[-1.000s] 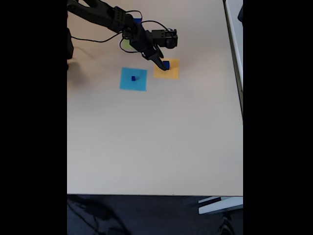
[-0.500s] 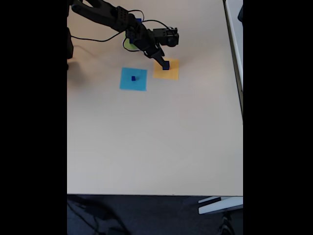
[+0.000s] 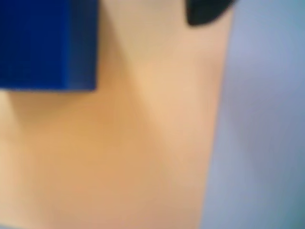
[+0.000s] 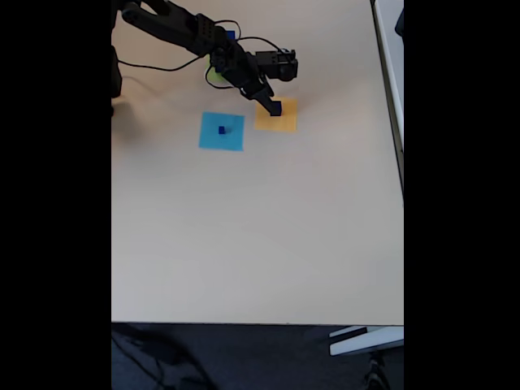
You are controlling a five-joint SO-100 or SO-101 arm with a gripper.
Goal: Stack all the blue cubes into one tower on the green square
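Gripper (image 4: 270, 106) over orange-yellow square (image 4: 280, 122), fingers at blue cube (image 4: 277, 106); grasp state indeterminate. Tiny cube (image 4: 221, 129) on light-blue square (image 4: 221, 140), 9 o'clock of gripper.

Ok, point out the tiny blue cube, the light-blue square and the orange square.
tiny blue cube (image 4: 221, 130), fixed view, its top face.
light-blue square (image 4: 232, 140), fixed view, bare part right of the cube.
orange square (image 4: 281, 123), fixed view, bare lower part.

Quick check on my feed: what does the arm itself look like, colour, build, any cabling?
In the fixed view the arm is all black, built of blocky jointed segments, with a boxy motor housing beside the gripper, which tapers to slim dark jaws. A thin black cable loops loosely alongside it. No markings are legible.
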